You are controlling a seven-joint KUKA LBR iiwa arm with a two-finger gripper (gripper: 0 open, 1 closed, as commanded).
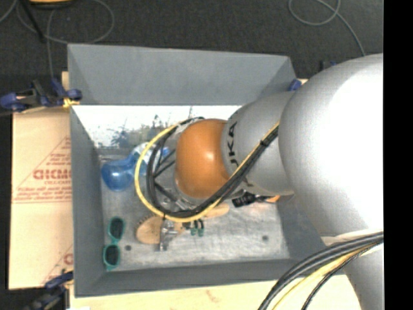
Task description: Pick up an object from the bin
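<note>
arm (322,141): big silver thing, reached in from the right and parked low over the middle of the bin. A lot of the floor is hidden under it, so anything lying there can't be judged.

bin (181,76): grey metal with steep walls. The near wall is seen just below the working spot, and a scraped or bumped wall could be expected if the lift is drifted that way.

orange cover (200,157): sits on the wrist, with the yellow and black cables (145,173) looped around it. The loop hangs close to the blue piece, so a snag or a nudge there is judged possible.

blue thing (117,175): rounded, maybe a scoop, at the left side of the floor, well up from the tool tip.

tan flat piece (148,231): rounded, wood-coloured, lying flat on the front floor. It's taken to be the likely target. Flat on metal means it could get skidded away or only clipped at the edge and dropped.

green sunglasses (113,241): front-left corner, near the tan piece but apart from it.

gripper (164,236): seen at the right edge of the tan piece, touching or just above it, can't be told which. Open or closed can't be told either, and nothing is visibly held.

small green bit (197,230): just right of the tool tip. It could get pinched along by mistake.
</note>
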